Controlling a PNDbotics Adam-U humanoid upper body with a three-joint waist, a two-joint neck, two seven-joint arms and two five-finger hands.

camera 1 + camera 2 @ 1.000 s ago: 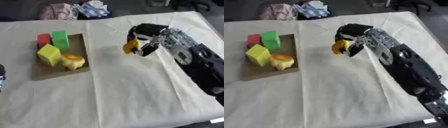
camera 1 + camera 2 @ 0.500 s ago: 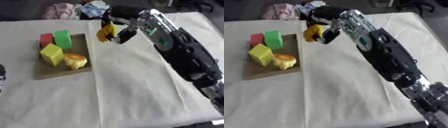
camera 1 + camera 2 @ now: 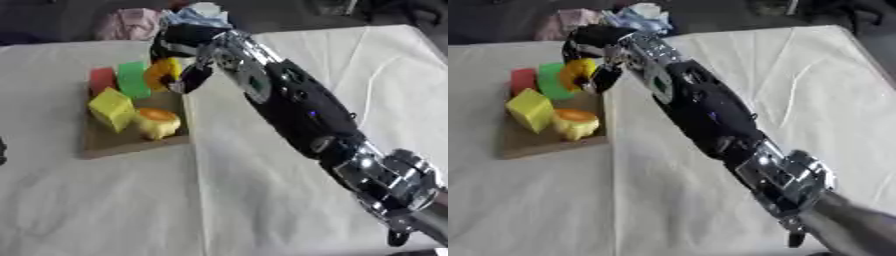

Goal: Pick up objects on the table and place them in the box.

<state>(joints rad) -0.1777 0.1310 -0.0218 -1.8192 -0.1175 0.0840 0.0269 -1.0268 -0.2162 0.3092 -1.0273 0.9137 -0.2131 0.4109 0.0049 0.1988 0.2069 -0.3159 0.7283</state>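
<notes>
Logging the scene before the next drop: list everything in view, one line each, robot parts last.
box: one, brown, flat, left on the table.
red block: one, red, box's far left corner.
green block: one, green, beside the red block.
yellow block: one, yellow, left side of the box.
yellow-orange object: one, rounded, near right part of the box.
held object: one, yellow-orange, in the right robot hand, above the box's far right edge.
cloth heap: pink and pale blue, beyond the table's far edge.
tablecloth: one, cream.
right robot hand: one, black, curled round the held object.
</notes>
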